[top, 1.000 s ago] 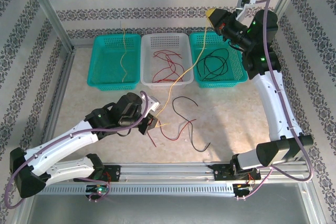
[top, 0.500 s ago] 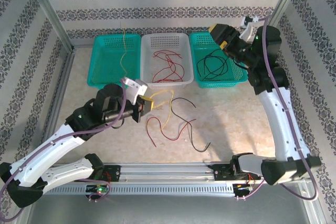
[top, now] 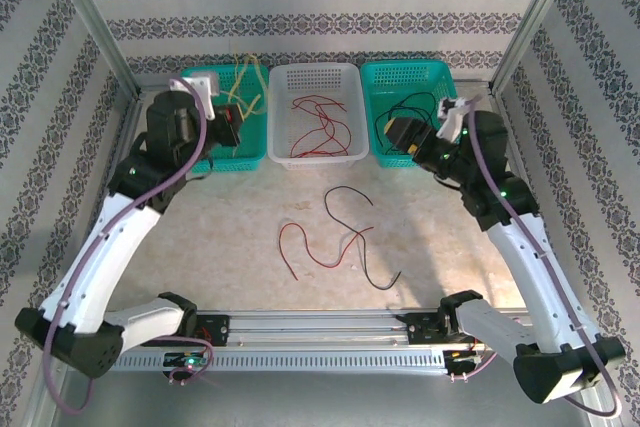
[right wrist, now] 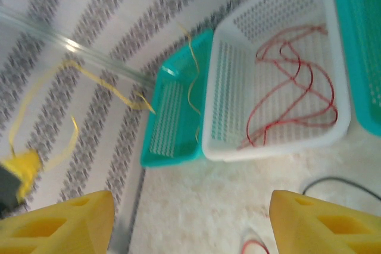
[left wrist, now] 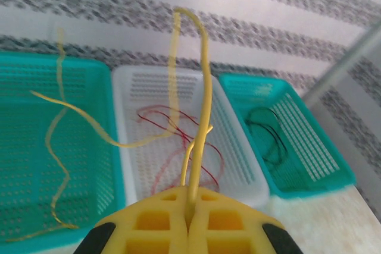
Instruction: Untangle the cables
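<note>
Yellow-padded and clenched, the left gripper (left wrist: 189,221) was seen grasping the yellow cable (left wrist: 203,81), which rose from between the closed jaws, arched over and trailed back down. The gripper was held high above the left teal basket (top: 190,155), where a second yellow cable (left wrist: 55,147) already lay. The raised pose was judged to let the hanging strand be lowered in among its own colour.

The right gripper (top: 400,135) was released, its jaws standing wide apart with nothing between them. It was held high over the front of the right teal basket (top: 412,69), in which a coiled black cable (top: 405,109) rested. Red cables (top: 320,119) were gathered in the white basket (top: 310,71) between the two teal ones. A loose red cable (top: 310,255) and a loose black cable (top: 350,209) were left crossing each other on the worktop (top: 455,237), so sorting by colour was judged unfinished.

A second before, the yellow cable had been stretched between both grippers, the left one low over the tangle and the right one shut and raised above the right basket. Since then the right jaws had been opened and that arm brought down. The left arm had been swung up and back, and the yellow strand had been drawn clear of the tangle.
</note>
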